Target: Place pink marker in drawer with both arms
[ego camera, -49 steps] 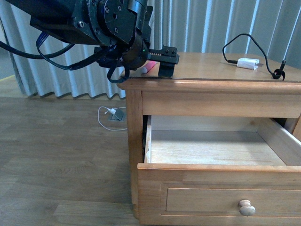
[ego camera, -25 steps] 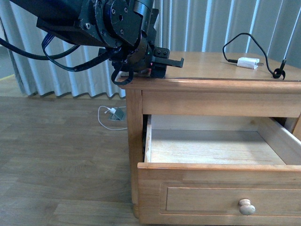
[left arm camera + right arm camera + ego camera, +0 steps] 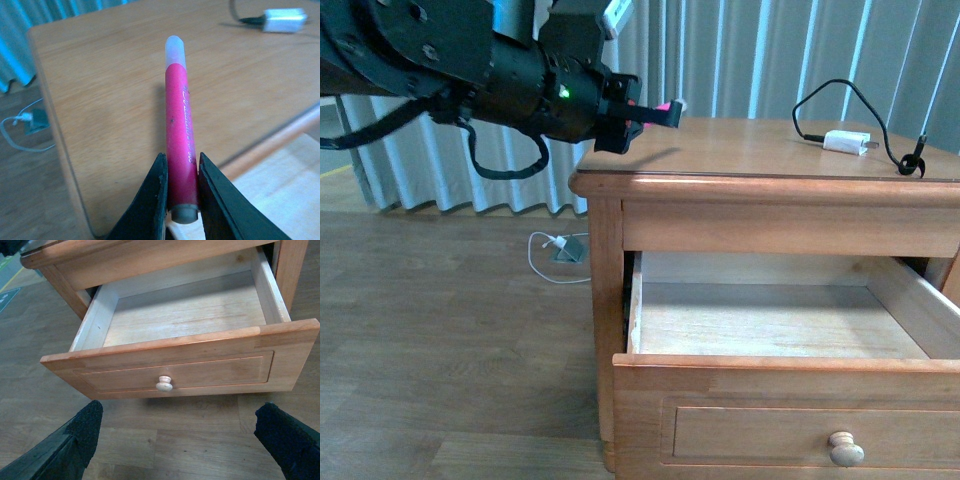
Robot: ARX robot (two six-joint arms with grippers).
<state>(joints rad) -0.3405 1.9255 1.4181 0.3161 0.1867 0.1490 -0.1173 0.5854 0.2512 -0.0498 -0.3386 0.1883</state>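
My left gripper [image 3: 642, 113] is shut on the pink marker [image 3: 663, 106] and holds it level in the air above the cabinet top's left corner. In the left wrist view the marker [image 3: 179, 135] sits between both fingers [image 3: 152, 200], white cap end pointing away. The drawer [image 3: 770, 320] stands pulled open below, pale wood inside, with nothing in it, its round knob [image 3: 846, 449] at the front. In the right wrist view the open drawer [image 3: 185, 315] and its knob [image 3: 164, 384] lie ahead of my right gripper [image 3: 185, 440], which is open above the floor, out of the front view.
A white charger plug [image 3: 847, 142] with a looping black cable lies at the back right of the cabinet top [image 3: 770, 150]. Another charger with a white cable [image 3: 565, 246] lies on the wooden floor by the curtains, left of the cabinet.
My left gripper has lifted the pink marker off the cabinet top and turned it level; the arm has swung up and left.
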